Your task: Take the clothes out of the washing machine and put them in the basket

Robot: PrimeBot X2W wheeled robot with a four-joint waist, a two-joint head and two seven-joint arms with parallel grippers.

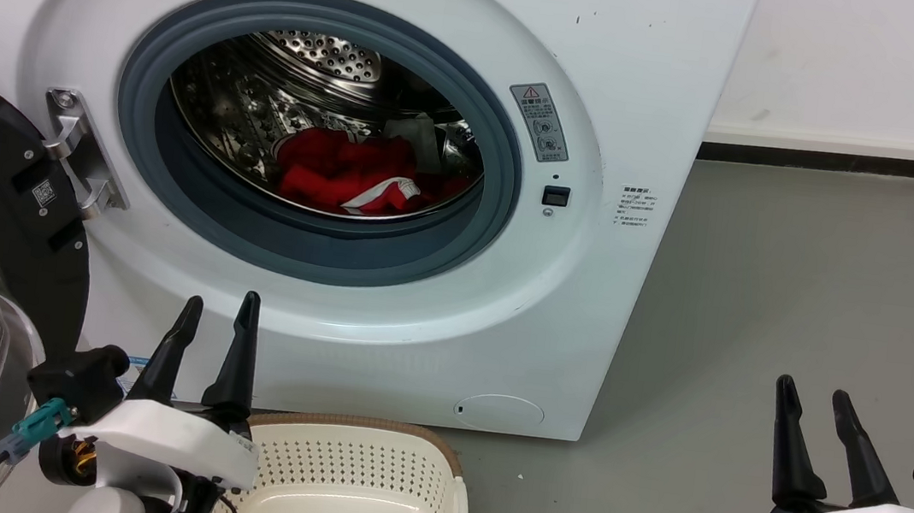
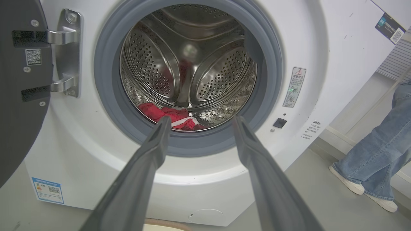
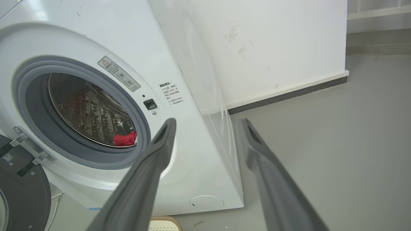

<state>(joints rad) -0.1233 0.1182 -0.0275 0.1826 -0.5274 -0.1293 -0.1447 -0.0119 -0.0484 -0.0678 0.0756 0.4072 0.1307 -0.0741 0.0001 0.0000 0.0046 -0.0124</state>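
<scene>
The clothes (image 1: 350,171) are lying in a red heap low in the drum (image 1: 321,56) of the washing machine (image 1: 415,321), with the basket (image 1: 364,470) sitting on the floor (image 1: 764,283) just below, probably to keep the carry short. The left gripper (image 1: 223,299) and right gripper (image 1: 812,387) are hovering outside, fingers apart, empty.

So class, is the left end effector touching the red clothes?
Apart. Head view shows the left end effector outside the washing machine, below its opening; the clothes lie in the drum.

Bright even light, soft shadows; wrist views bowed
</scene>
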